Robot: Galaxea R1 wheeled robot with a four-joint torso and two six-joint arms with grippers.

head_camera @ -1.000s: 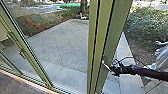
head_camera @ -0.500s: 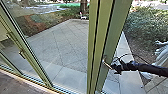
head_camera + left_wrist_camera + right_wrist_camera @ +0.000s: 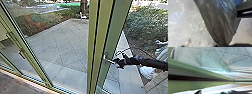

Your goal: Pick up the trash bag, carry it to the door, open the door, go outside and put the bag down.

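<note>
At the door's green frame in the head view, my right gripper (image 3: pixel 113 61) is at the metal door handle (image 3: pixel 106 59); how its fingers stand is too blurred to tell. The trash bag (image 3: pixel 196 25) shows large in the left wrist view, pale and translucent with a dark, creased part beside it. That creased plastic gathers to a narrow point at my left gripper (image 3: pixel 221 45), which is shut on it. Green door framing (image 3: pixel 205 83) runs across the right wrist view.
Glass panels with green frames (image 3: pixel 30 53) stand on the left. Beyond the glass lie paving (image 3: pixel 65 45) and a small white chair-like object (image 3: pixel 82 16). Bushes (image 3: pixel 147 23) grow on the right, and a pale shape (image 3: pixel 147 72) shows under my right arm.
My right gripper has risen slightly, and the handle's lever has swung up from a steeper slant to nearly level. More of the pale shape shows below the arm. The head view has not shifted.
</note>
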